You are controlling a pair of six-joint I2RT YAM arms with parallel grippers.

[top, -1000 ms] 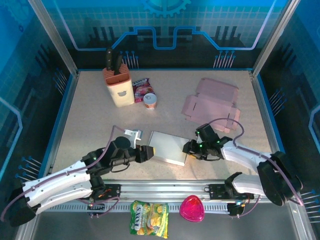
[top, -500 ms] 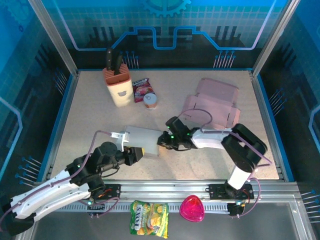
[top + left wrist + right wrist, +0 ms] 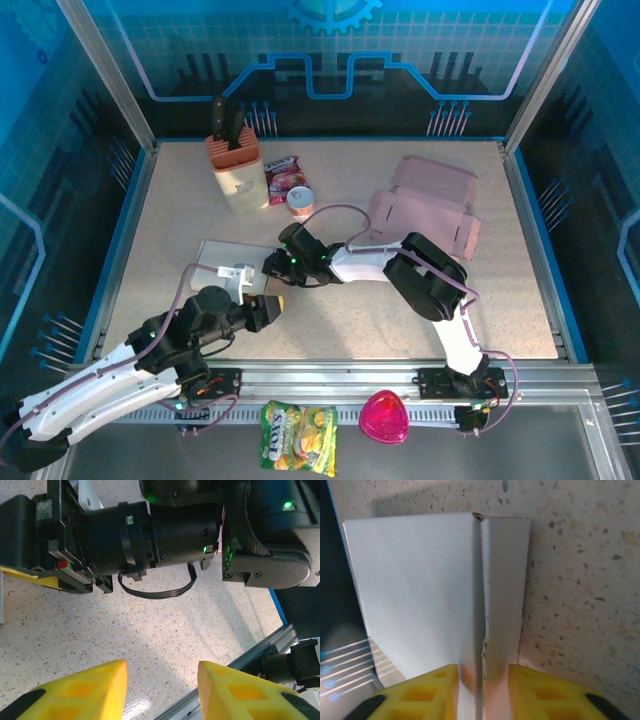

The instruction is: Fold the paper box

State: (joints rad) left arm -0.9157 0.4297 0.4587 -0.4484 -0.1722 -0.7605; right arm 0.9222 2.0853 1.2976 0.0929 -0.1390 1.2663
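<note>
The table (image 3: 180,200) is sandy with tiny dark specks. The box (image 3: 415,580) is plain white, and the flat card (image 3: 425,205) is pale pink. The left gripper (image 3: 161,669) and right gripper (image 3: 482,672) have yellow fingers (image 3: 85,690) with black bits, on white and black arms (image 3: 110,380). The knife block (image 3: 238,180) is cream with an orange top, the bag (image 3: 298,437) is yellow and green, the heart (image 3: 384,418) is bright pink, and the walls (image 3: 330,40) are blue with lighter lines.
</note>
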